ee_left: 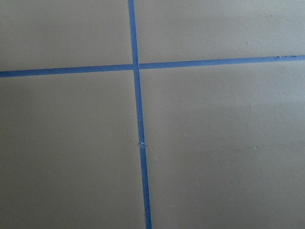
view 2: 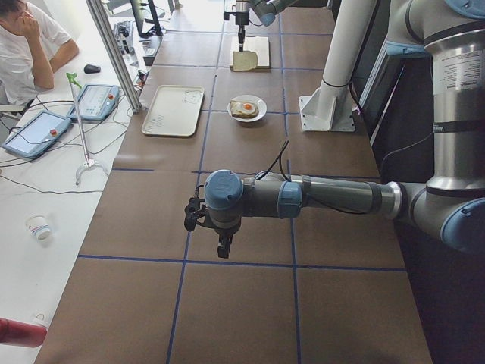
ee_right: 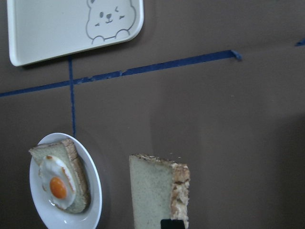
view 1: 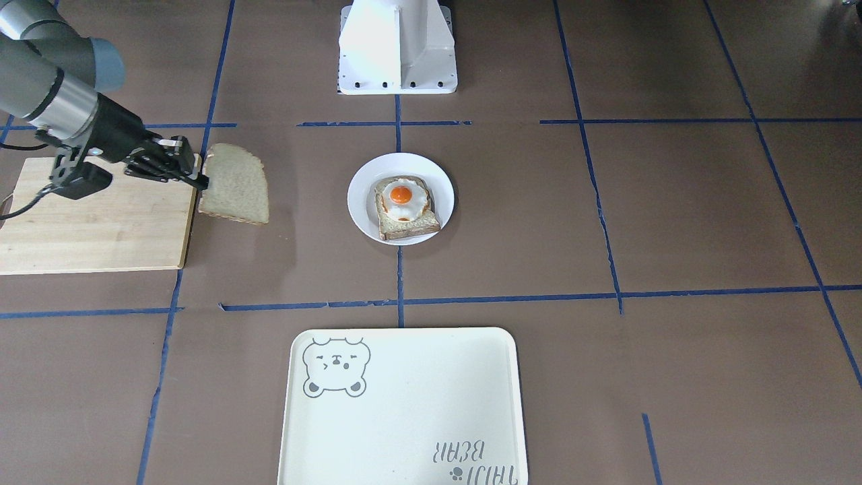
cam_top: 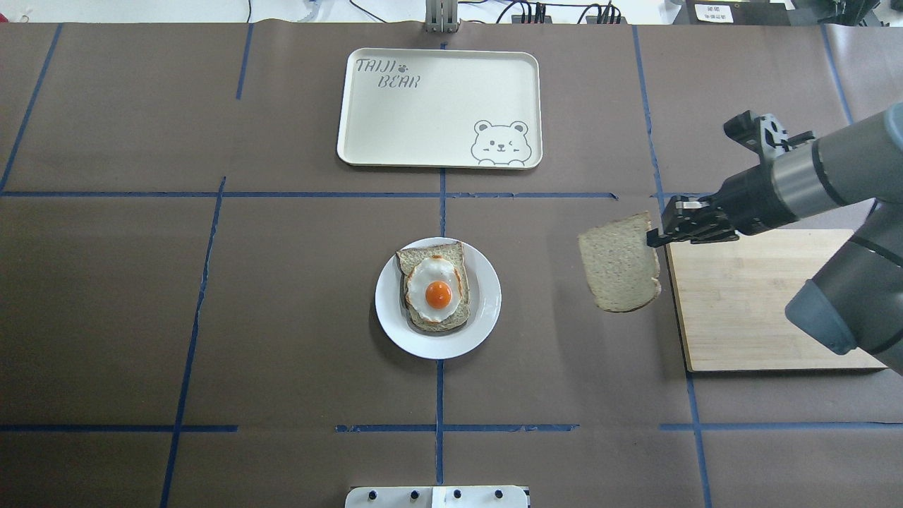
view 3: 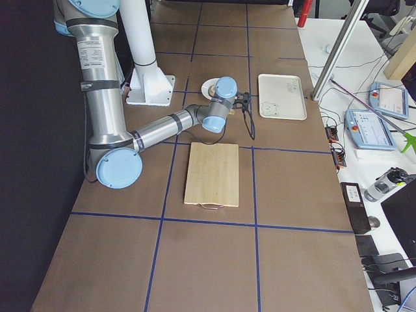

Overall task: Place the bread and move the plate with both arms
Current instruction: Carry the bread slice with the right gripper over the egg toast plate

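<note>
The bread (cam_top: 619, 264), a pale slice, hangs in the air just off the left edge of the wooden board, with my right gripper (cam_top: 652, 238) shut on its crust edge. The right wrist view shows the bread (ee_right: 155, 193) from above, with the white plate (ee_right: 94, 191) to its left. The plate (cam_top: 488, 310) sits at the table's centre and carries a darker toast with a fried egg (cam_top: 437, 288). My left gripper (view 2: 221, 244) shows only in the exterior left view, low over bare table far from the plate, and I cannot tell whether it is open or shut.
A cream tray with a bear drawing (cam_top: 437, 106) lies beyond the plate. A wooden cutting board (cam_top: 748, 303) lies under my right arm. The white robot base (view 1: 397, 47) stands in front of the plate. Blue tape lines cross the brown table. A person sits past the far table edge (view 2: 30, 45).
</note>
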Robot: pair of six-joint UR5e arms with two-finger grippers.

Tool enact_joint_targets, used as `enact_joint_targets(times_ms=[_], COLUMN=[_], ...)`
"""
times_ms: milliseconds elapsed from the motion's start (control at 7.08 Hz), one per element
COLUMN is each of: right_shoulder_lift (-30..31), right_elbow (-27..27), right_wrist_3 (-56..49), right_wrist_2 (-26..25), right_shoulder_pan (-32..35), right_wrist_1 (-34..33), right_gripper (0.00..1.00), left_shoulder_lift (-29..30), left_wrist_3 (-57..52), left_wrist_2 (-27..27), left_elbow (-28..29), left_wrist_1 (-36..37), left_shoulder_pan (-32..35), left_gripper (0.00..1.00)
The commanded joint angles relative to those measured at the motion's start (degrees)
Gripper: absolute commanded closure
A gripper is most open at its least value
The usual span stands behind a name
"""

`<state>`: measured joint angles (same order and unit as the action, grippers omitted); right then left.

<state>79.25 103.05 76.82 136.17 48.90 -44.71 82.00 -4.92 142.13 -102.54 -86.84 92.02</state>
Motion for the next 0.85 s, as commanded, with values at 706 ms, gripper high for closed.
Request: enact_joint_targets(times_ms=[706], right_shoulder_lift=[-23.88], right_elbow=[-16.38], right_wrist_3=[0.54], right_wrist_2=[-14.08], right_shoulder_pan=[-14.96], right_wrist_1=[0.15], right_gripper=[1.0], left_shoulder_lift=[0.0], left_wrist_3=[0.0], left_wrist_2=[1.13], left_elbow=[-0.91], left_wrist_1=[0.0], left_shoulder_pan=[0.0], left_gripper=[0.0])
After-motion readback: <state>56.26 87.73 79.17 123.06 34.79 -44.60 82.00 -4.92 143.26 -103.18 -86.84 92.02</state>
